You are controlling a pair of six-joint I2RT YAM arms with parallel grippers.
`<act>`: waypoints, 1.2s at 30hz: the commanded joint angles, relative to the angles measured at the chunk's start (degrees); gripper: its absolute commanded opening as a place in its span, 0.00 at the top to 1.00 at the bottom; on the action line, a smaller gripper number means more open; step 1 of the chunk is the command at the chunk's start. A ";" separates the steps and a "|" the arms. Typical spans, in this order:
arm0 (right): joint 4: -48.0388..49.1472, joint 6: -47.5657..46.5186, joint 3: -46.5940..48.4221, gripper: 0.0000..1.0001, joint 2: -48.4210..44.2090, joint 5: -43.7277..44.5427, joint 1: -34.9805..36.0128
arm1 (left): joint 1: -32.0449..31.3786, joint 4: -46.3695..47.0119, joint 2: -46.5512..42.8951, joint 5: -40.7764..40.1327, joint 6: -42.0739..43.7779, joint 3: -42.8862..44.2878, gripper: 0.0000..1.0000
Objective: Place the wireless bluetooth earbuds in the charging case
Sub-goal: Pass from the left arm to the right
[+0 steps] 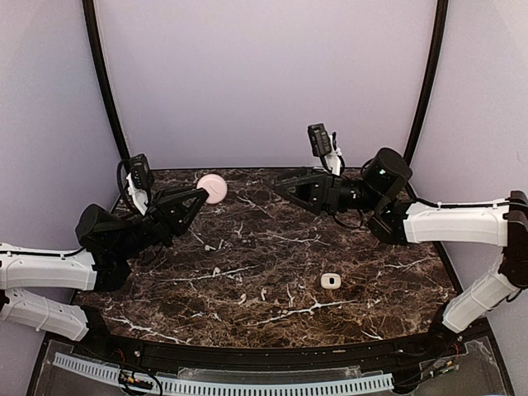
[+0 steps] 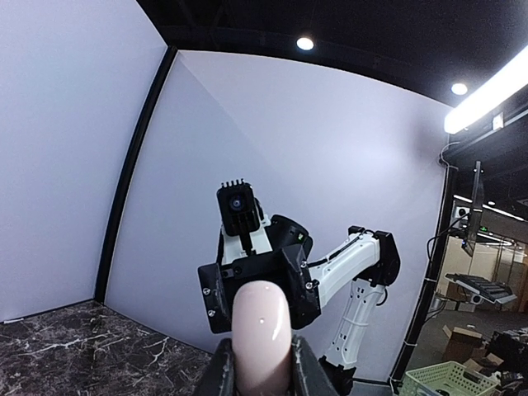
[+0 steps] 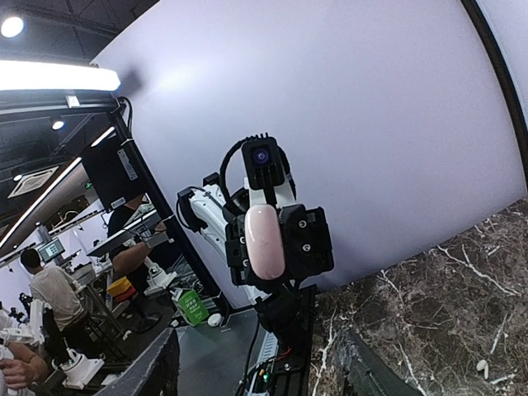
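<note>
Bimanual workcell viewed from above and from both wrists; left gripper (image 1: 200, 195) clenched on the charging case (image 1: 213, 188), a pale pink-white rounded shell pinched by its sides between the two fingers (image 2: 221, 373) and held in the air above the far left part of the tabletop (image 1: 371, 247), a dark brown marble slab with white veins; right gripper (image 1: 279, 183) raised over the far edge near its middle, pointing at the held case but apart from it, jaws spread wide with nothing between them; the two wrist cameras face each other across this gap; one of the wireless bluetooth earbuds (image 3: 481, 365) appears in the right wrist view as a tiny white piece lying on the marble, touching neither gripper; in the top view it cannot be told from the veins, so its place relative to the edges stays uncertain; small white case (image 1: 331, 281) resting flat toward the near right part of the tabletop, well apart from both grippers.
</note>
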 commanded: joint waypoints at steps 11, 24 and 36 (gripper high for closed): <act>-3.37 -6.05 9.69 0.45 6.09 3.83 5.71 | -3.77 10.19 5.54 -0.97 1.42 2.86 1.00; -26.49 -13.28 13.03 0.24 1.16 14.38 5.15 | -5.30 -18.17 -5.00 -11.22 25.13 6.40 1.00; -50.17 -3.69 16.37 0.24 -5.70 17.39 -0.33 | -19.04 -29.31 -5.85 -44.79 73.19 7.57 1.00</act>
